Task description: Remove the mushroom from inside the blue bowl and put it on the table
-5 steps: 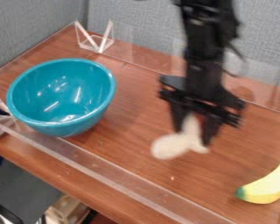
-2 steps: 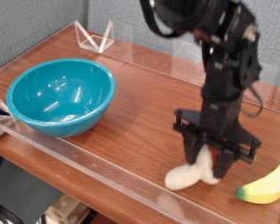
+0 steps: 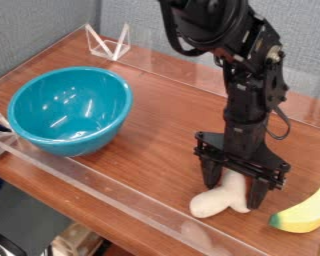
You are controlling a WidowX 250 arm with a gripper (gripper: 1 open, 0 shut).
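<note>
The blue bowl (image 3: pixel 69 108) stands empty at the left of the table (image 3: pixel 149 120). The mushroom (image 3: pixel 224 201) lies on its side on the wood near the front wall, its cream-white stem showing and its cap not clear. My gripper (image 3: pixel 239 186) hangs straight down over it, open, with its black fingers (image 3: pixel 207 172) spread to either side of the mushroom's upper end. Whether a finger still touches the mushroom I cannot tell.
A yellow banana (image 3: pixel 306 210) lies at the front right, just right of the gripper. Low clear acrylic walls (image 3: pixel 109 190) edge the table. A clear triangular stand (image 3: pixel 112 45) sits at the back left corner.
The arm carried the mushroom down and toward the front right. The mushroom now rests on the table, and the fingers have spread apart around it.
</note>
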